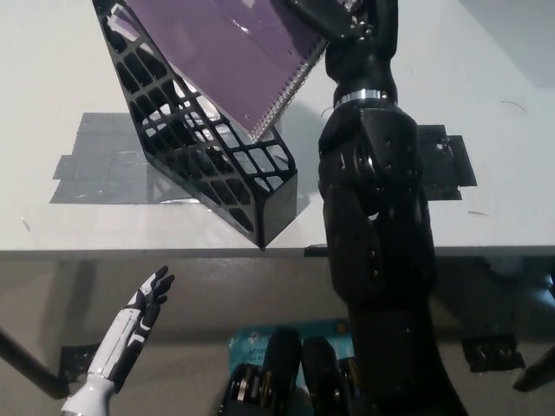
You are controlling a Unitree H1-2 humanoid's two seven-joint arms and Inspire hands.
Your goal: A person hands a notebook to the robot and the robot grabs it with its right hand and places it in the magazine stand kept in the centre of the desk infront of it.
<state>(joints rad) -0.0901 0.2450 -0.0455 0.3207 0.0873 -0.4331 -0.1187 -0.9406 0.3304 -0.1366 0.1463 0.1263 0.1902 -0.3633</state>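
A purple spiral notebook [227, 54] leans tilted inside the black mesh magazine stand [204, 165] on the white desk. Its wire spine runs down its right edge into the stand. My black right hand [334, 17] is at the top of the picture, shut on the notebook's upper right corner. The black right arm [377, 217] rises from the bottom right just beside the stand. My white left hand [139, 321] rests at the lower left below the desk edge, its fingers apart and holding nothing.
Grey tape patches [95, 165] lie on the white desk [503, 113] under and left of the stand, and another [451, 165] shows behind the right arm. The desk's front edge runs across the middle [130, 253]. A teal item [251, 347] lies on the floor below.
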